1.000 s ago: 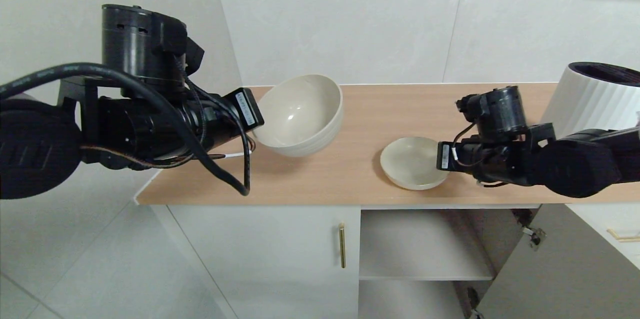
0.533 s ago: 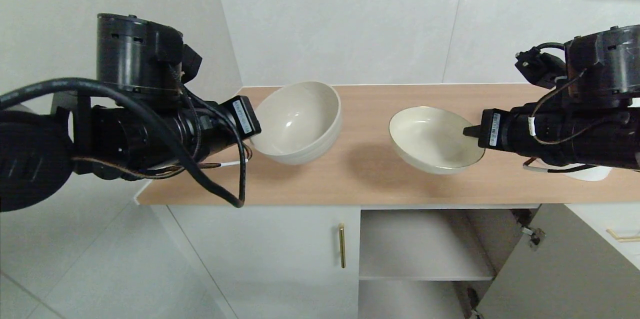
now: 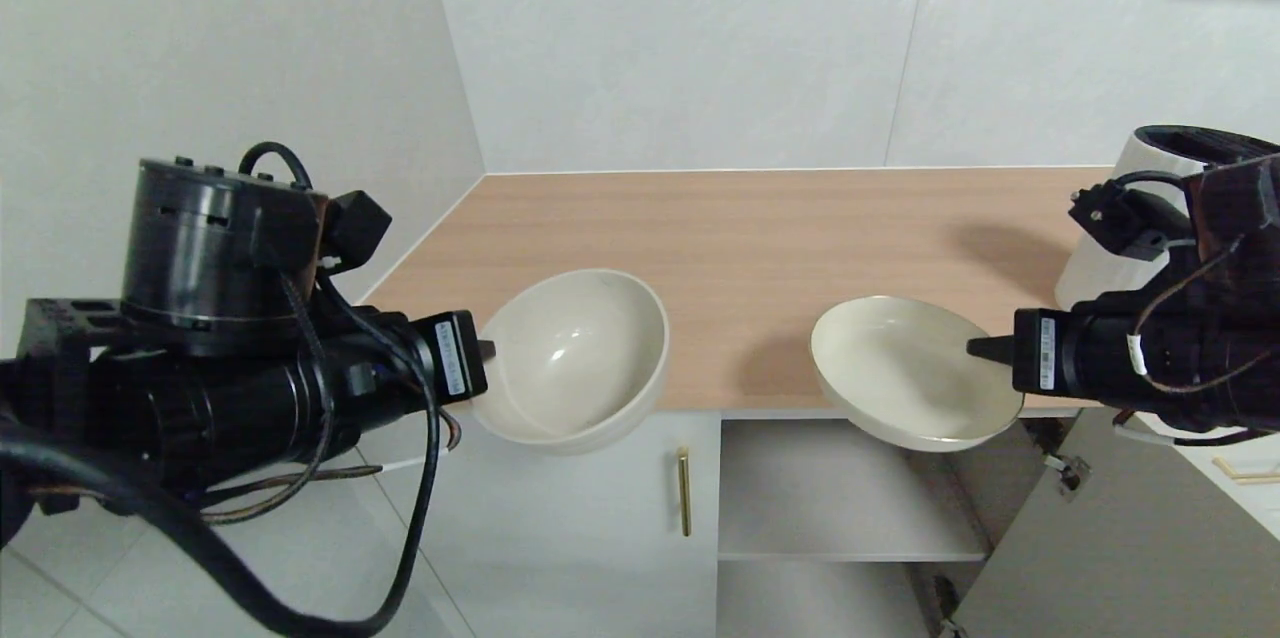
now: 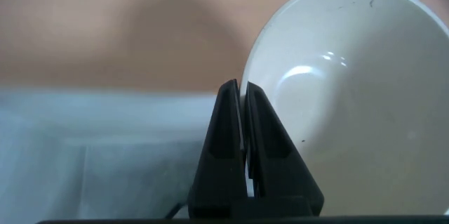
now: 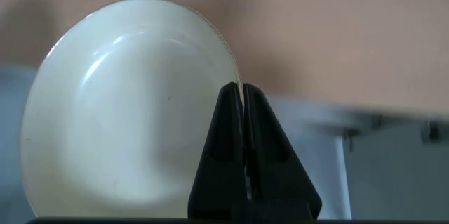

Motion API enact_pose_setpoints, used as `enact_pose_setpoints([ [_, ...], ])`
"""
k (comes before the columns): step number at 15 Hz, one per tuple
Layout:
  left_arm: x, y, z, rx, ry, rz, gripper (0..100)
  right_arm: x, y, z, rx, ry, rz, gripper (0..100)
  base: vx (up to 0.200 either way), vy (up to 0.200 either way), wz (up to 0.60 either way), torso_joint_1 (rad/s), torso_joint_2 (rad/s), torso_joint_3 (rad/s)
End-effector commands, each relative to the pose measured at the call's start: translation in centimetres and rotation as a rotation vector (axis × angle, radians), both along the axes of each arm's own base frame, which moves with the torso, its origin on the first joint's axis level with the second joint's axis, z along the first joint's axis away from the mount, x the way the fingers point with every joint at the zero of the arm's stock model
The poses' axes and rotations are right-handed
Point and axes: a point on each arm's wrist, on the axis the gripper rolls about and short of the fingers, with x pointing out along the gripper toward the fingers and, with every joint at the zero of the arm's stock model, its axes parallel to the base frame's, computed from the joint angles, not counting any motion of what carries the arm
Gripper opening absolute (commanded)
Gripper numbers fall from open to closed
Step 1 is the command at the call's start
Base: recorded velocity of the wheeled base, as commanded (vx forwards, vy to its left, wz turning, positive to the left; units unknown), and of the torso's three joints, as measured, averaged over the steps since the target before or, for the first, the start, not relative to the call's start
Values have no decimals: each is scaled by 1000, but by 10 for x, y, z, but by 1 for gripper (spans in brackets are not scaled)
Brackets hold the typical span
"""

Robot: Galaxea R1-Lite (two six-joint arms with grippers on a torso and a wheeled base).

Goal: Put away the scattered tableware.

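White and smooth, the deep bowl (image 3: 575,358) hangs in the air from my left gripper (image 3: 487,350). That gripper is pinching the bowl's rim, one finger inside and one outside. My right gripper (image 3: 972,348) pinches the rim of the flat dish (image 3: 905,368) the same way. Both are up off the wooden counter (image 3: 740,228), out over its front edge. The bowl is over the shut cupboard door with the gold handle (image 3: 684,491). The dish is over the open side, above the shelf (image 3: 850,528).

I think I am about halfway. Both pieces are picked up, but neither is in the cupboard yet. I need to bring them down, set them on the shelf, and let go.

Both are round, so neither has a long side. The bowl is tipped, with its open side facing up and back toward me. The dish lies flatter, open side up, tipped a little toward me too. A white jar (image 3: 1090,278) stands on the counter at my right.
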Motion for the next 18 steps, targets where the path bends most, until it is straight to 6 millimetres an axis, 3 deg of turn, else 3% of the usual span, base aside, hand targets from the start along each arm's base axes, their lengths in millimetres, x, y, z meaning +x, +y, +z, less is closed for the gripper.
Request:
enact_pose_setpoints([
  [1,-5,3,-10,4,15,-4,0,-11,-3,-13,-13,40,15,0,0,0,0,0,0,0],
  [3,-5,2,-10,-4,17,-16,0,-11,-2,-14,-14,43,22,0,0,0,0,0,0,0],
  [9,0,-1,-15,5,35,-18,0,-4,1,-21,-25,71,20,0,-200,0,0,2,-1,3],
  [18,2,-2,-19,14,45,-20,0,7,-2,-35,-42,93,-10,0,0,0,0,0,0,0],
])
